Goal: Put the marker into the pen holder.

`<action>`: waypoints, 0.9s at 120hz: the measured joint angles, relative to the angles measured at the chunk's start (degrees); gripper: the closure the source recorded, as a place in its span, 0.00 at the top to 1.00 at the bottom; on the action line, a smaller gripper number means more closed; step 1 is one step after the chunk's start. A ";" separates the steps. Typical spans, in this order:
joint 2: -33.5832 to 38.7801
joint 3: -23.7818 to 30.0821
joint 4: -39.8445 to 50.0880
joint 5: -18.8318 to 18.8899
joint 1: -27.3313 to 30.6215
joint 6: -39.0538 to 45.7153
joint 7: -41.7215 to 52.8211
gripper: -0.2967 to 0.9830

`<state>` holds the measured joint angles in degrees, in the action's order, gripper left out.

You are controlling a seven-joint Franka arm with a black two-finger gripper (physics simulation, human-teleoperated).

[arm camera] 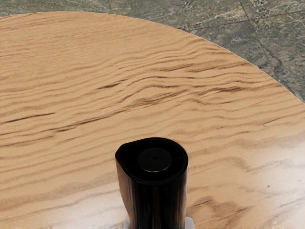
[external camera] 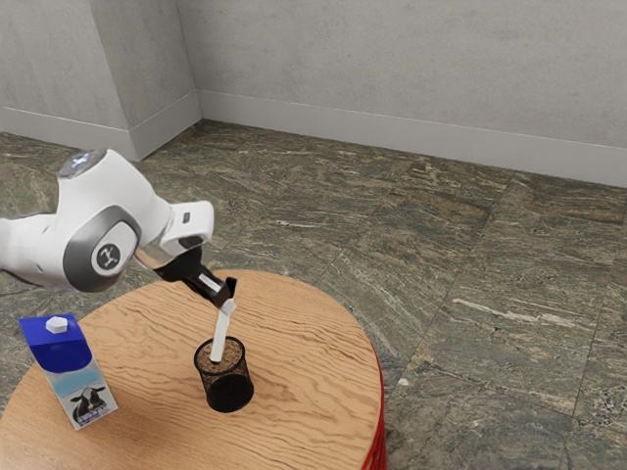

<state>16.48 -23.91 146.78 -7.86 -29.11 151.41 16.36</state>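
Before you: carton (external camera: 82,377) blue and white, cow print; pen holder (external camera: 227,384) black mesh; marker (external camera: 221,338) white, black end; table (external camera: 313,343) tan, wavy brown grain.

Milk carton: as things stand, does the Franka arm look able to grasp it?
Probably not: the gripper is shut on the marker, at the mouth of the pen holder, and would first have to let go. The carton itself stands apart, its sides looking free.
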 joint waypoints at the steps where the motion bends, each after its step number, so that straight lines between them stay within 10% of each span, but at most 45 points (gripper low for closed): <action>1: -0.01 -0.01 0.04 -0.02 0.00 0.07 0.05 0.16; 25: -0.06 -0.89 1.93 -0.43 0.01 1.68 1.26 0.17; 45: -3.41 -1.46 -1.19 -1.24 -0.69 0.66 2.85 0.45; 75: -7.79 -3.12 -41.64 9.44 3.58 -36.78 -1.15 0.67; 97: -13.89 -2.43 -53.37 13.44 2.52 -52.94 -4.97 0.73; 108: -13.98 20.49 -54.12 13.83 25.20 -57.22 -5.33 0.74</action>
<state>2.50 -3.42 92.66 5.97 -3.92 94.19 11.02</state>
